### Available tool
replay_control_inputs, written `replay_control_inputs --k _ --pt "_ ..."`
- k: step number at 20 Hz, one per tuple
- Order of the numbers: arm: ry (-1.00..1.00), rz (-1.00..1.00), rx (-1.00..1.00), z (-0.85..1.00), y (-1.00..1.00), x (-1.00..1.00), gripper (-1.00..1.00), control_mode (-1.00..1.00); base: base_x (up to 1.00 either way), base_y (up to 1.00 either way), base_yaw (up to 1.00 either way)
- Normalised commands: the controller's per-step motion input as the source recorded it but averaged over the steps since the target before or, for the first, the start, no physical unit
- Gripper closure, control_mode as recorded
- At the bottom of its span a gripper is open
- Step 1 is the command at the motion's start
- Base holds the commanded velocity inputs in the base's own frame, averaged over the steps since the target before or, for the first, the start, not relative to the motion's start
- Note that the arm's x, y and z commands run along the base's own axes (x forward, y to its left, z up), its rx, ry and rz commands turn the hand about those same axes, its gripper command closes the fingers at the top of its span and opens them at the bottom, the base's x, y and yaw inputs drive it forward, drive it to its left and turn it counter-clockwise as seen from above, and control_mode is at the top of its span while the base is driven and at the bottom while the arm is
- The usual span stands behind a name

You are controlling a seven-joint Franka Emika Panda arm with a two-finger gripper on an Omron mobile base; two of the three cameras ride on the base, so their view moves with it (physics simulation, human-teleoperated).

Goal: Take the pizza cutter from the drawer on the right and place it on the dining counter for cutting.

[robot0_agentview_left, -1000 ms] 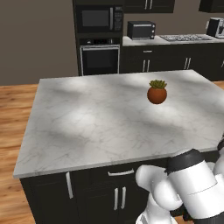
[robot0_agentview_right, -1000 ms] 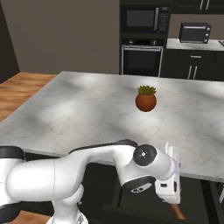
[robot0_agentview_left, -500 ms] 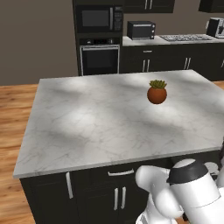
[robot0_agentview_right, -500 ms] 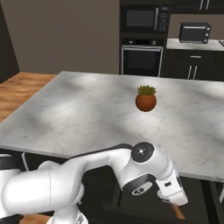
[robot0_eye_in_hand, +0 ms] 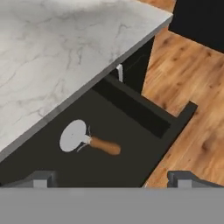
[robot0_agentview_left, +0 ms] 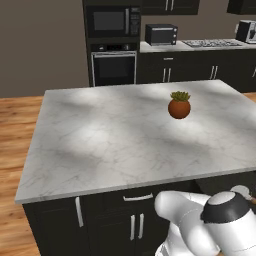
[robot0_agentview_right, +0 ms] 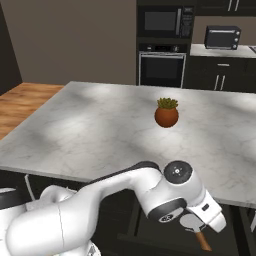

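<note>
Left base view: the potted plant (robot0_agentview_left: 179,104) sits on the marble surface (robot0_agentview_left: 100,135). Right base view: the arm reaches down over the open drawer (robot0_agentview_right: 165,232). Hand view: the pizza cutter (robot0_eye_in_hand: 87,141) lies in the drawer untouched, fingers (robot0_eye_in_hand: 43,178) spread wide and empty; grasping and carrying to the dining counter remain.

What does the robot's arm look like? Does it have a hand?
The arm is smooth, rounded and white, with dark bands at its joints and a round dark-grey cap on one joint. Instead of a hand it has a pincer with two small dark-grey fingertips. No cables show, only small markings.

Claw (robot0_eye_in_hand: 111,177) apparently wide open, empty
</note>
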Motion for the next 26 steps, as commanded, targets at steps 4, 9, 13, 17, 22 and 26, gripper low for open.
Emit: replay_control_inputs --k 4,9,13,17,22,26 --pt "0.39 0.27 -0.01 0.15 0.0 0.0 -1.0 -1.0 0.0 0.0 0.0" --pt "0.29 0.27 0.0 0.0 0.0 0.0 -1.0 -1.0 0.0 0.0 0.0" --pt "0.21 0.26 0.0 -0.05 0.0 0.0 -1.0 -1.0 0.0 0.0 0.0" --pt "0.17 0.25 0.0 -0.14 0.0 0.0 -1.0 -1.0 0.0 0.0 0.0" --pt "0.19 0.13 0.05 0.0 0.09 0.0 -1.0 -1.0 0.0 0.0 0.0" --pt "0.03 0.08 0.04 -0.16 0.0 0.0 -1.0 -1.0 0.0 0.0 0.0"
